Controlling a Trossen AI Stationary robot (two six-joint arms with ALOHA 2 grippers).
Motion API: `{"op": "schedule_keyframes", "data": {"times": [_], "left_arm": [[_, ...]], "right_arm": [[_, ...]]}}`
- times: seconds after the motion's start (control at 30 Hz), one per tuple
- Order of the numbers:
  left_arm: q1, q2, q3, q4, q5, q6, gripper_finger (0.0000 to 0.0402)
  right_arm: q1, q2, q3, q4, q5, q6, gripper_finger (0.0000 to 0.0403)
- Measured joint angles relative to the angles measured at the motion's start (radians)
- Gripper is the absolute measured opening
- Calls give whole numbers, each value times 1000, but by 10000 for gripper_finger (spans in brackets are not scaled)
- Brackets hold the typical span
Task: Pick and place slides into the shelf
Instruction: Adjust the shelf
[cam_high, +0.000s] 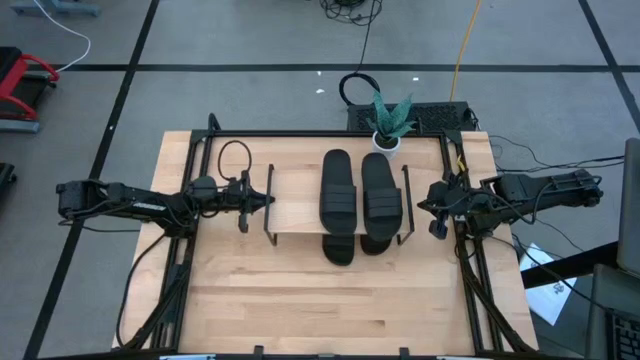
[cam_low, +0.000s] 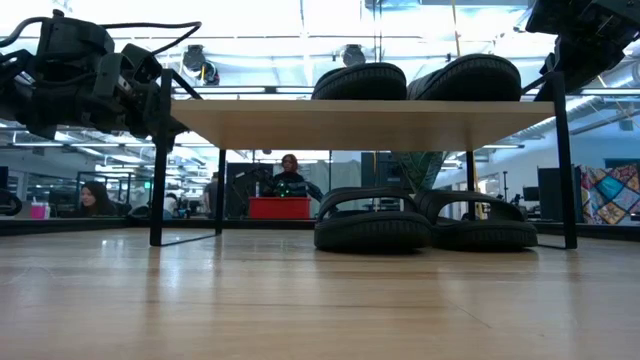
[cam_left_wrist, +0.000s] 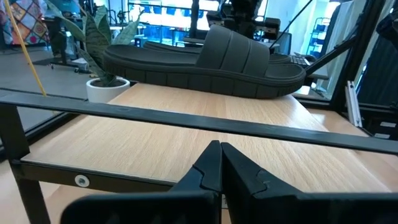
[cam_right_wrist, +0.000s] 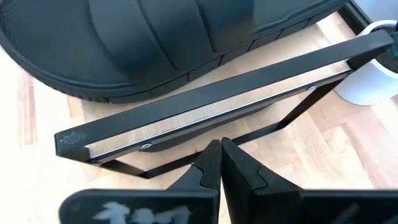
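my left tool hangs just off the left end of the shelf, fingers pressed together with nothing between them. my right tool sits just off the shelf's right end, pinched closed and empty too. two slides lie side by side on the shelf's wooden top board, toward its right half, and the other two slides rest on the desk underneath it, their ends poking out at the front edge. a small potted plant stands behind the shelf.
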Motion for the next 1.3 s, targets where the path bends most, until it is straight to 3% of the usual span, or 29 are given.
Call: {"op": "schedule_keyframes", "data": {"times": [0.57, 1.3], "left_arm": [[-40, 0, -3, 13, -6, 163, 5], [-52, -58, -5, -31, -3, 170, 5]], "right_arm": [[0, 3, 0, 3, -1, 0, 0], [0, -6, -73, 45, -3, 26, 0]]}}
